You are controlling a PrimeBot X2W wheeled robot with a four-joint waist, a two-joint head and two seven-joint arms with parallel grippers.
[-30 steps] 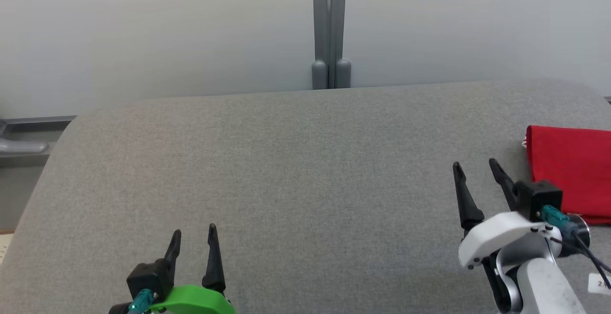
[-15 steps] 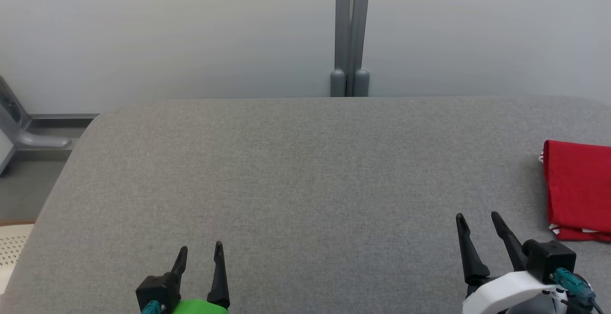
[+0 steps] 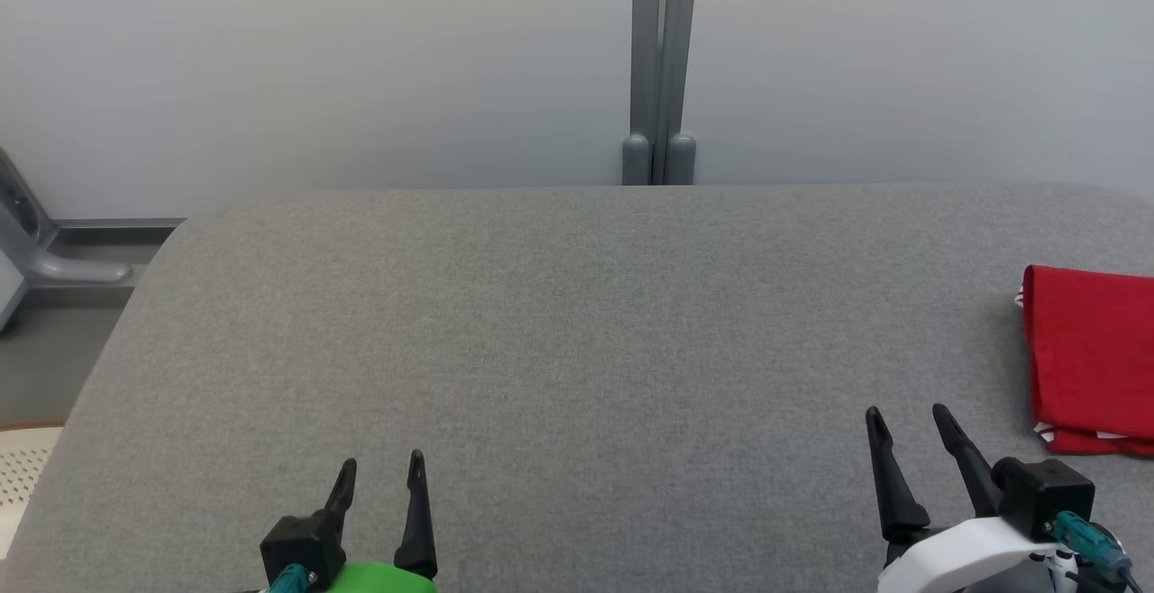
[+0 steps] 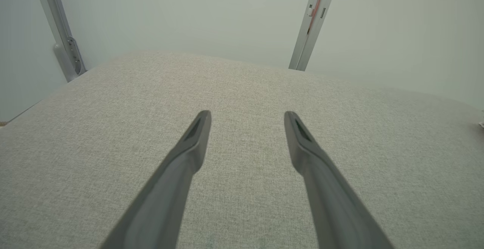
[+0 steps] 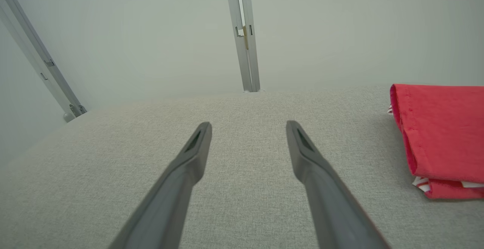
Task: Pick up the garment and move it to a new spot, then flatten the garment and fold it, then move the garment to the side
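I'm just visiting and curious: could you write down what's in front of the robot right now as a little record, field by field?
surface: grey cloth-covered table
garment: red, folded, lying at the table's right side, with striped trim peeking out underneath
left gripper: open, empty
right gripper: open, empty, beside the garment, not touching it
background: grey post against a pale wall
task stage: garment looks folded and set aside

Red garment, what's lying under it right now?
The folded red garment lies on the gray table. A red-and-white striped layer peeks from beneath its near edge; how far it extends is covered.
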